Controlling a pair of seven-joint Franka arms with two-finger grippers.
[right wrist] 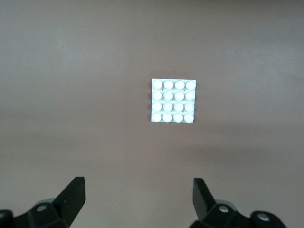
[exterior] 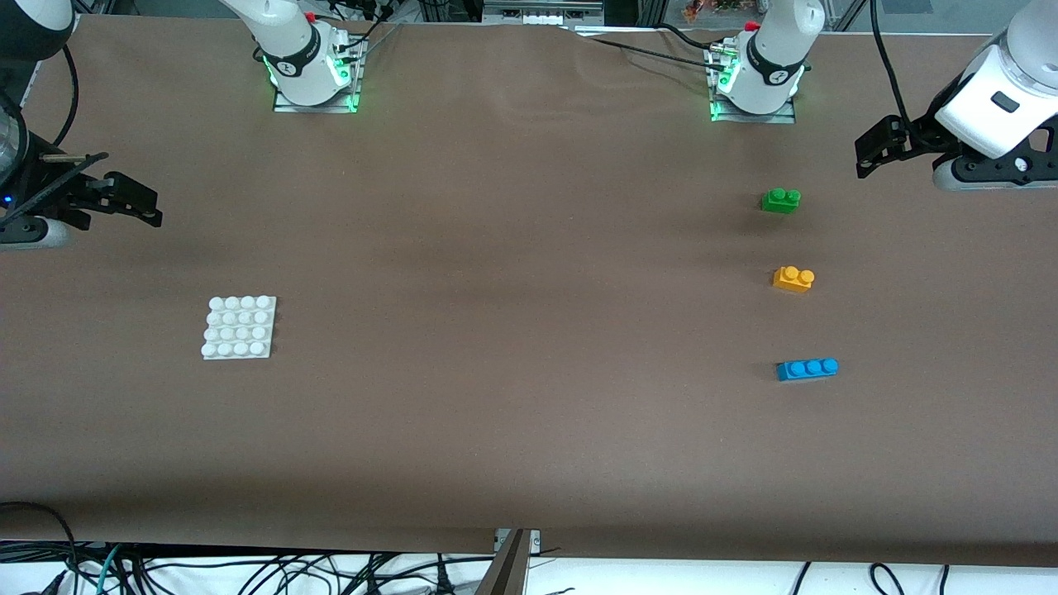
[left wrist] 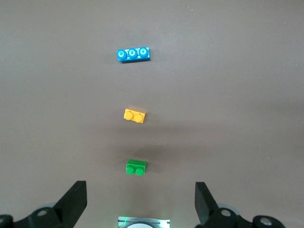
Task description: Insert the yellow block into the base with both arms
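The yellow block [exterior: 793,278] lies on the brown table toward the left arm's end, between a green brick and a blue brick. It also shows in the left wrist view [left wrist: 135,115]. The white studded base [exterior: 240,327] lies toward the right arm's end and shows in the right wrist view [right wrist: 173,100]. My left gripper [exterior: 868,153] is open and empty, up over the table's left-arm end, apart from the bricks; the left wrist view shows it too [left wrist: 140,186]. My right gripper [exterior: 136,202] is open and empty, up over the right-arm end, apart from the base; the right wrist view shows it too [right wrist: 138,182].
The green brick [exterior: 780,200] lies farther from the front camera than the yellow block, and the blue three-stud brick [exterior: 807,368] lies nearer. The arm bases [exterior: 314,74] stand along the table's back edge. Cables hang below the front edge.
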